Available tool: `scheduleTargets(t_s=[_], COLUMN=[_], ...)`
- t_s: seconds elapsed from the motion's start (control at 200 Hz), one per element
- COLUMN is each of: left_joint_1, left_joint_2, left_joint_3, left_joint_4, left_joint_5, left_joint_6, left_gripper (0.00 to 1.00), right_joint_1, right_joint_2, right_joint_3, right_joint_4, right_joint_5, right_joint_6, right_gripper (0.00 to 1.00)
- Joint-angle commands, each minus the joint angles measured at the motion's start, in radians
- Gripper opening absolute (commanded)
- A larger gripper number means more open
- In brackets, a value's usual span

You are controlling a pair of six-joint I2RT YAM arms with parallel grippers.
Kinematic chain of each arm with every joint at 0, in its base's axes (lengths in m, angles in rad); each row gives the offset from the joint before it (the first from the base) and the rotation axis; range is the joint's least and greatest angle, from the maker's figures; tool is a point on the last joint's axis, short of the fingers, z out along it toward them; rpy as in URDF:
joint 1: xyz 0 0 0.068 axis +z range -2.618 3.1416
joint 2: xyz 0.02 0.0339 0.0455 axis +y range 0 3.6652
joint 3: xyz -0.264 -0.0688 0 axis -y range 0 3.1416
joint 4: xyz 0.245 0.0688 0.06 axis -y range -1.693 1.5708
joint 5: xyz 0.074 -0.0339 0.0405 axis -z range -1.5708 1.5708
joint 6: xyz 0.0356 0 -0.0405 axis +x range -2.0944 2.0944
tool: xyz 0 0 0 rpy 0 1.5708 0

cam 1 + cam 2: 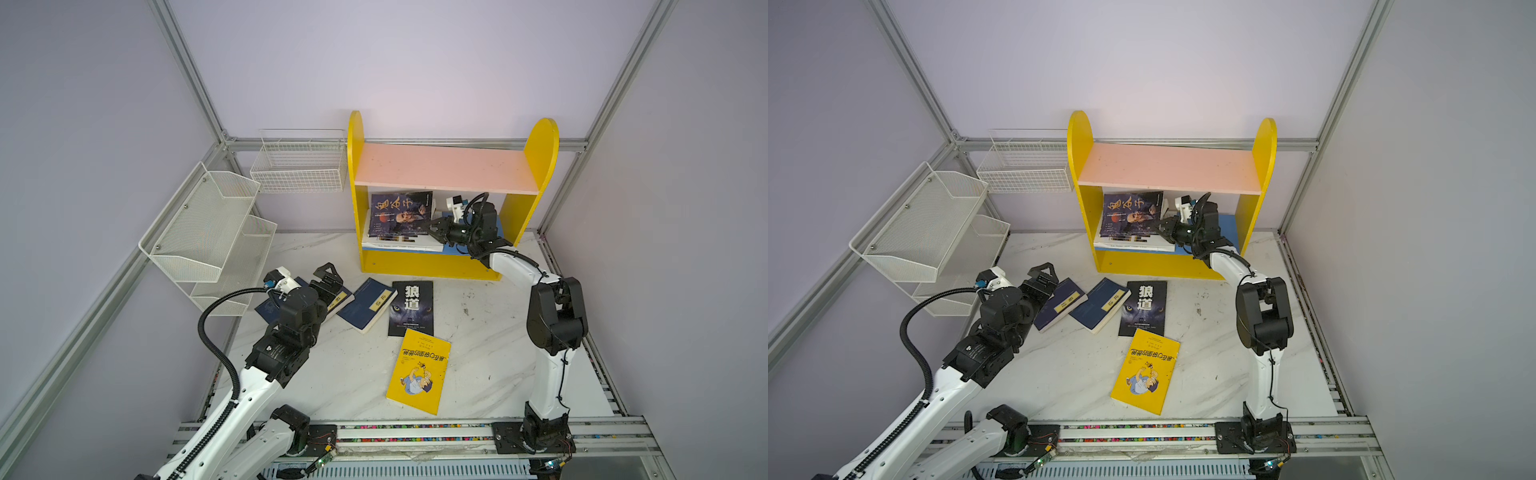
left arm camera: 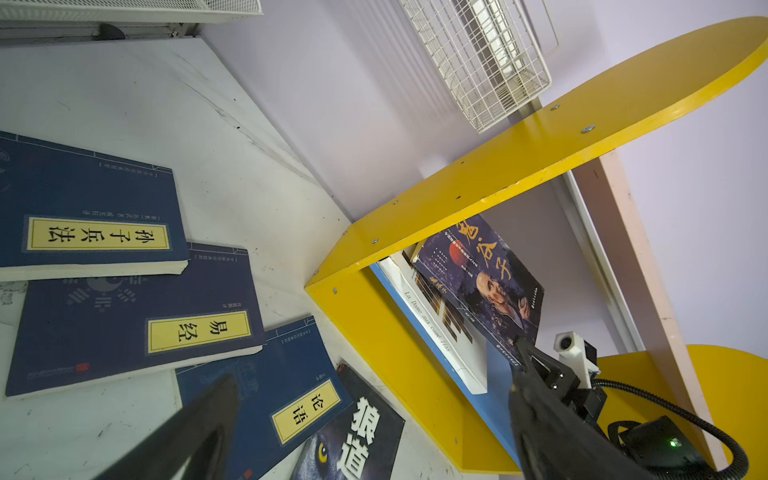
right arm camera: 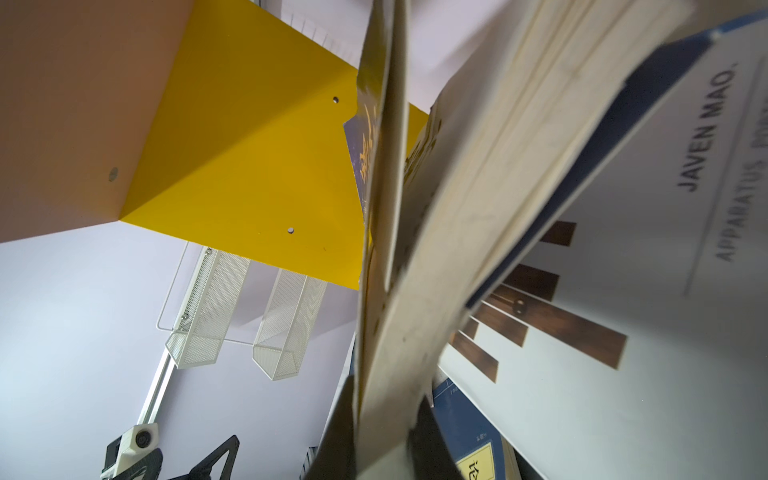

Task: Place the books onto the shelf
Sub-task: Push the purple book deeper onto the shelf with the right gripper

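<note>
The yellow shelf [image 1: 428, 266] stands at the back, its pink upper board [image 1: 444, 168] bare. Inside the lower bay my right gripper [image 1: 434, 230] [image 3: 382, 399] is shut on the edge of the dark-blue portrait book [image 1: 399, 214] [image 3: 372, 145], holding it tilted over the white book [image 1: 399, 246] lying on the blue board. My left gripper [image 1: 328, 280] [image 2: 374, 382] hangs open over three navy books [image 2: 91, 208] [image 2: 133, 320] [image 2: 274, 390] on the table. Beside them lie the wolf-eyes book [image 1: 411, 307] and the yellow cartoon book [image 1: 417, 372].
A white mesh tiered rack [image 1: 208, 232] leans at the left wall. A white wire basket [image 1: 299, 166] hangs next to the shelf's left panel. The shelf's right side panel [image 1: 536, 174] stands close to the right arm's wrist.
</note>
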Motion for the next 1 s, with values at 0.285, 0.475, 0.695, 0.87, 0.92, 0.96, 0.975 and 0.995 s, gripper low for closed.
scheduleTargets(t_s=[0.285, 0.475, 0.695, 0.87, 0.92, 0.96, 0.975, 0.995], left_joint_1=[0.039, 0.049, 0.052, 0.054, 0.054, 0.054, 0.054, 0.054], left_joint_2=[0.024, 0.038, 0.029, 0.024, 0.025, 0.025, 0.025, 0.025], left_joint_3=[-0.055, -0.053, -0.063, -0.072, -0.073, -0.072, -0.073, -0.072], left_joint_4=[0.072, 0.071, 0.071, 0.078, 0.080, 0.079, 0.079, 0.078], left_joint_5=[0.051, 0.072, 0.076, 0.082, 0.084, 0.087, 0.087, 0.089], left_joint_6=[-0.003, -0.006, -0.017, -0.026, -0.028, -0.028, -0.028, -0.028], left_gripper=[1.00, 1.00, 1.00, 1.00, 1.00, 1.00, 1.00, 1.00], right_joint_1=[0.011, 0.013, 0.018, 0.033, 0.039, 0.041, 0.044, 0.047], right_joint_2=[0.074, 0.097, 0.115, 0.111, 0.105, 0.105, 0.104, 0.106], right_joint_3=[0.096, 0.111, 0.139, 0.134, 0.133, 0.135, 0.137, 0.140], right_joint_4=[-0.064, -0.089, -0.167, -0.223, -0.238, -0.253, -0.260, -0.273], right_joint_5=[-0.036, -0.037, -0.020, 0.022, 0.043, 0.057, 0.060, 0.064], right_joint_6=[-0.042, -0.049, -0.080, -0.095, -0.104, -0.112, -0.116, -0.120], right_gripper=[0.13, 0.13, 0.15, 0.23, 0.23, 0.24, 0.24, 0.25])
